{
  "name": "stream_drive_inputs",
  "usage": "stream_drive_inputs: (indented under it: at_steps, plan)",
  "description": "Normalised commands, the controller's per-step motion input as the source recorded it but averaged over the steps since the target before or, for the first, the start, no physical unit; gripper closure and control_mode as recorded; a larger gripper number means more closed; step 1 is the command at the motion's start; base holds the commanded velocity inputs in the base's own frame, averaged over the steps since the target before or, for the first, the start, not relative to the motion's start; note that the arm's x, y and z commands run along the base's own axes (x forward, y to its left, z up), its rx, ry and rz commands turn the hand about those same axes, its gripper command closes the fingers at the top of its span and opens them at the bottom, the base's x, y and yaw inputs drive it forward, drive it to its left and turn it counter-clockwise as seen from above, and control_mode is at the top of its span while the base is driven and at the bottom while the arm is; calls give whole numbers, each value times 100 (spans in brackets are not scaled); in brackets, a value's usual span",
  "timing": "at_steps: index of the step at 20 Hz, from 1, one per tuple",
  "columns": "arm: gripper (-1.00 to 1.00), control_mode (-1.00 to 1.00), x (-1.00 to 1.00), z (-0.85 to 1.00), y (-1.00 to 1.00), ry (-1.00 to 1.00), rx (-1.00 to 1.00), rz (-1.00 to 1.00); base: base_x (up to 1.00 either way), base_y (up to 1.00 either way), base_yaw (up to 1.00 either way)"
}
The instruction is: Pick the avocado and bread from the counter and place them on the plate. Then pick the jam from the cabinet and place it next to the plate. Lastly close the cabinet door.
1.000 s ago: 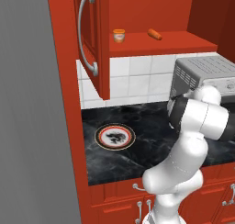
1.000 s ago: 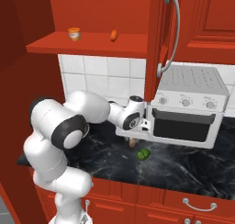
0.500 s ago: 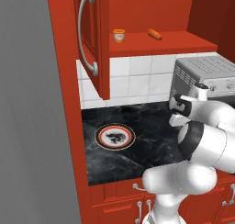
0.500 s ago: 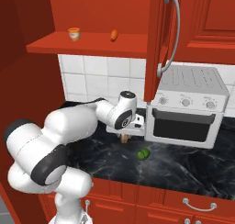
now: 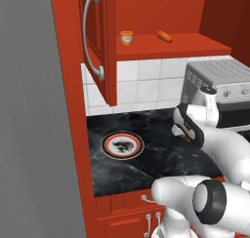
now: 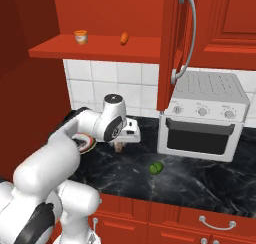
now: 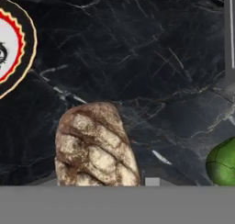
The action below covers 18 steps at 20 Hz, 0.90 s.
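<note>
Scanning from the left of the hand view, we found the plate [image 7: 11,48] bare at the edge, the bread [image 7: 94,145] low in the middle in the gripper, and the avocado [image 7: 223,162] at the right. The gripper [image 6: 119,144] held the bread, its jaws closed on it, and was carrying it toward the plate. We judged the loaf light, with a rough crust that should resist slipping, but crushable, best taken gently across its narrow sides.
</note>
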Motion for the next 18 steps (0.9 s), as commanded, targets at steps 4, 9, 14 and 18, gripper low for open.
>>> stream_drive_inputs:
  at_steps: [4,9,14,18]
  plan:
    - [100,-100,-26,48,62,-11,-3,9,0,0,0]
    - [100,-100,-16,37,48,-14,-1,12,0,0,0]
    - [100,-100,-2,40,35,-14,0,16,0,0,0]
    - [100,-100,0,39,42,-10,-1,16,0,0,0]
